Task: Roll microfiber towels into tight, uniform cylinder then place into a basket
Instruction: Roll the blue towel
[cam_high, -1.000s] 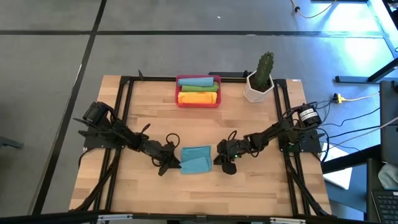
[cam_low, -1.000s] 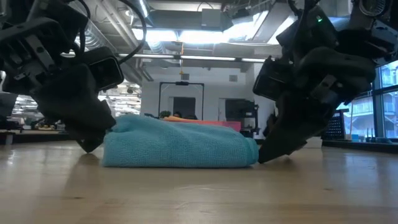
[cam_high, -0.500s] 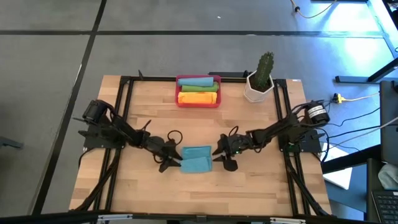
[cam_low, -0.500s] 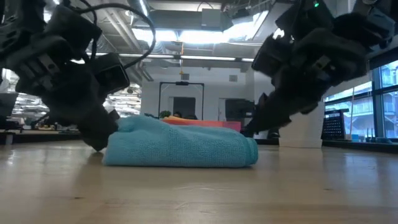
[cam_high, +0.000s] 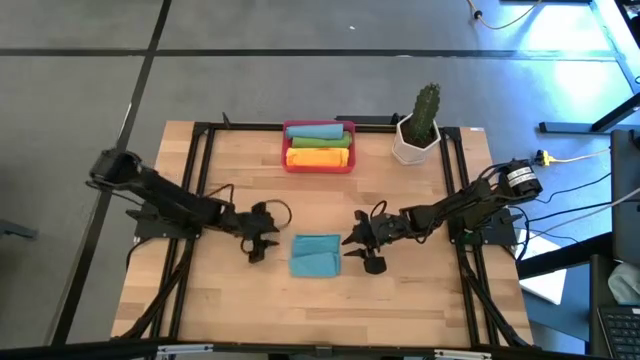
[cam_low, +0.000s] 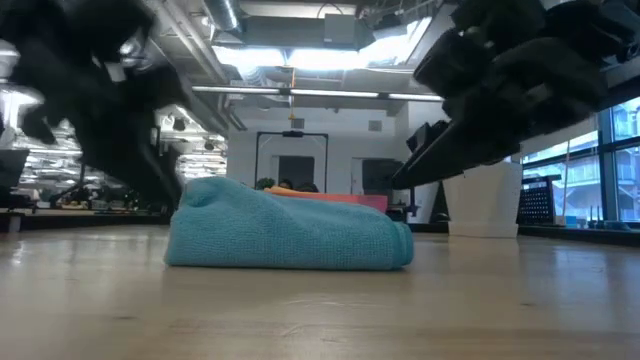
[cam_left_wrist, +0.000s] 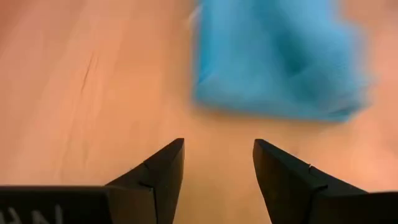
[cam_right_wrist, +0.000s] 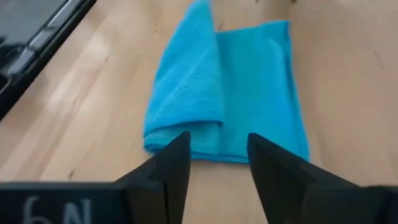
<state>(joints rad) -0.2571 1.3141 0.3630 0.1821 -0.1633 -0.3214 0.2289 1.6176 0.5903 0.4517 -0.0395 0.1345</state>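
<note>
Microfiber towels in green, orange and teal already lie rolled in the red basket (cam_high: 319, 160) at the far edge of the desk (cam_high: 230, 300); one more teal towel (cam_high: 316, 254) lies half-rolled in the middle, between the two arms. From the high view, the left claw (cam_high: 254, 238) is near its left side and the right claw (cam_high: 370, 250) is near its right side. Neither one touches the cloth. A cactus pot (cam_high: 415, 141) stands to the right of the basket.

In the low view the towel (cam_low: 288, 236) is a soft low mound, higher at its left end, and both arms hang above the desk at its sides.

The left wrist view shows open fingers with nothing between them and the towel (cam_left_wrist: 277, 59) a little ahead.

The right wrist view shows the same: open, empty fingers, and the towel (cam_right_wrist: 224, 93) with one loose fold lying over a flat layer.

I judge the cloth light, limp and a bit grippy; it will loosen when let go. The best hold is probably at both ends of the rolled edge together.

Compared with one second ago, both claws have opened and moved away from the towel; the left arm pulled back more.
</note>
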